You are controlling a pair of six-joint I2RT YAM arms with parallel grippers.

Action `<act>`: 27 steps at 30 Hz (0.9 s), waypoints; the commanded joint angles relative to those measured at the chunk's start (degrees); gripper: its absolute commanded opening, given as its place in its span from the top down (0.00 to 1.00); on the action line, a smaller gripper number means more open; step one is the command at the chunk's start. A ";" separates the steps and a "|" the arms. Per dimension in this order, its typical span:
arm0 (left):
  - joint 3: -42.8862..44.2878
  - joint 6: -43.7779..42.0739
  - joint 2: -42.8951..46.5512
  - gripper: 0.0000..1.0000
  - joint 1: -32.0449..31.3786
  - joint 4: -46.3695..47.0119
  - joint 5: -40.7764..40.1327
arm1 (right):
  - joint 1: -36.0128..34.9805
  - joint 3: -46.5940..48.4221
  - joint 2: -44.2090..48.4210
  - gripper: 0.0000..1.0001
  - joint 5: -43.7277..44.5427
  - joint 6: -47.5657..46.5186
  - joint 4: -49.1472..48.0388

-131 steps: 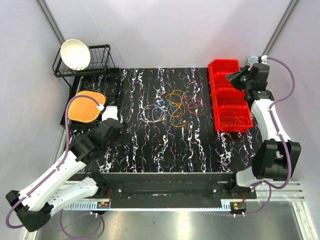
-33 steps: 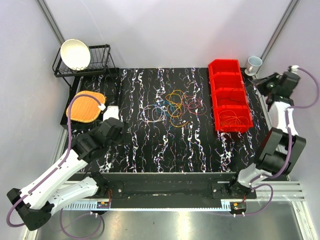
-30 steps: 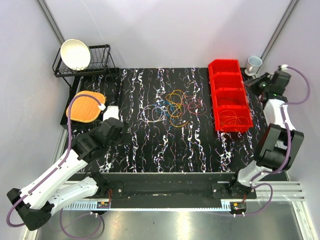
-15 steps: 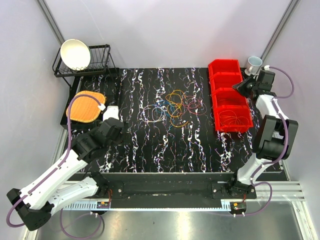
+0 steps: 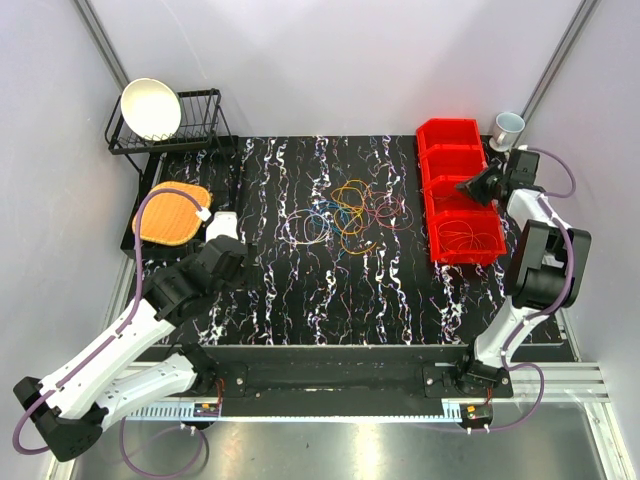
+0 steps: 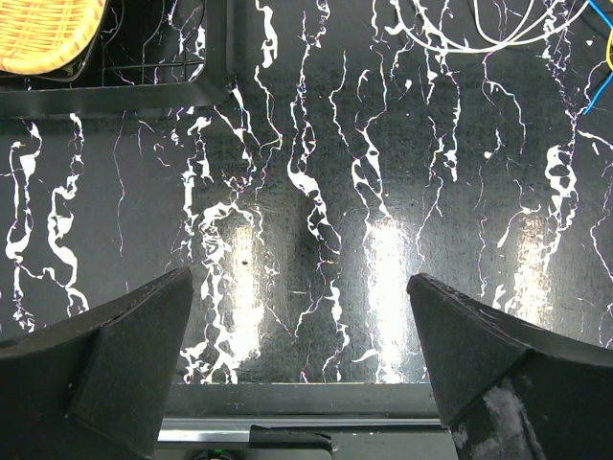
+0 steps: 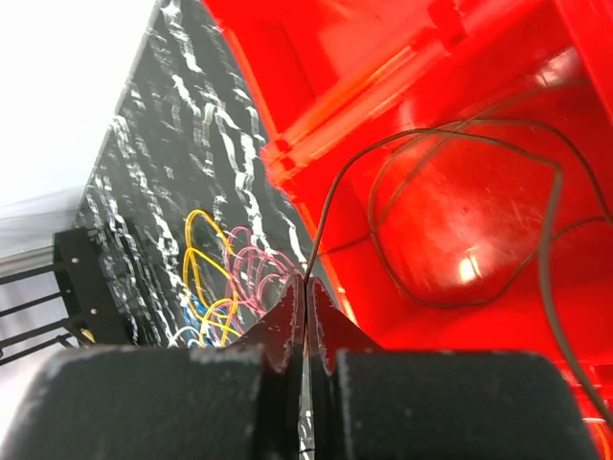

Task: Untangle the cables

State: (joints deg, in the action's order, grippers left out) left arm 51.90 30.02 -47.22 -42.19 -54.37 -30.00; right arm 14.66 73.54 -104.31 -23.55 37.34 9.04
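Note:
The cables [image 5: 345, 215] lie in a loose tangle of yellow, orange, blue, purple and pale loops at the middle of the black marbled table. My right gripper [image 5: 469, 187] hovers over the red bins [image 5: 448, 135]. In the right wrist view it [image 7: 305, 285] is shut on a thin dark wire [image 7: 329, 209] whose loops [image 7: 460, 287] hang into a bin compartment; yellow [image 7: 196, 244] and pink [image 7: 251, 273] loops lie beyond. My left gripper [image 5: 222, 226] is open and empty left of the tangle. In the left wrist view it [image 6: 299, 284] is above bare table, with cable ends [image 6: 498, 34] at the top right.
A black dish rack [image 5: 200, 125] with a white bowl [image 5: 150, 108] stands at the back left. An orange woven basket [image 5: 172, 212] lies in front of it. A mug [image 5: 508, 127] stands to the right of the rearmost bin. The nearest bin compartment holds wire loops [image 5: 468, 236].
My right arm has come down and back from the table's right edge to over the red bins. The left arm and the tangle have not moved.

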 commanded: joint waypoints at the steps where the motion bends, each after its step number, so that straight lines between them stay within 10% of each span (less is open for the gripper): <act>1: -0.22 -0.31 0.55 0.01 -0.17 2.25 -1.03 | -0.42 2.75 -2.65 1.00 -0.79 0.27 4.92; 10: -0.13 -0.40 0.29 0.01 -0.17 2.07 -1.11 | -0.42 6.87 -6.52 1.00 -2.03 -0.69 6.60; 16: -0.13 -0.40 0.02 0.01 -0.17 2.16 -1.11 | -0.42 14.51 -4.33 0.41 -2.03 -0.78 10.02; 27: -0.13 -0.40 0.20 0.01 -0.17 2.16 -1.03 | -0.42 15.85 3.93 0.26 3.06 -2.19 18.46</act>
State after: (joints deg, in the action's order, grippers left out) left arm 51.90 30.02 -47.24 -42.19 -54.37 -30.02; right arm 14.63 89.06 -106.43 -24.01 36.38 23.83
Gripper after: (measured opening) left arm 0.987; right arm 0.737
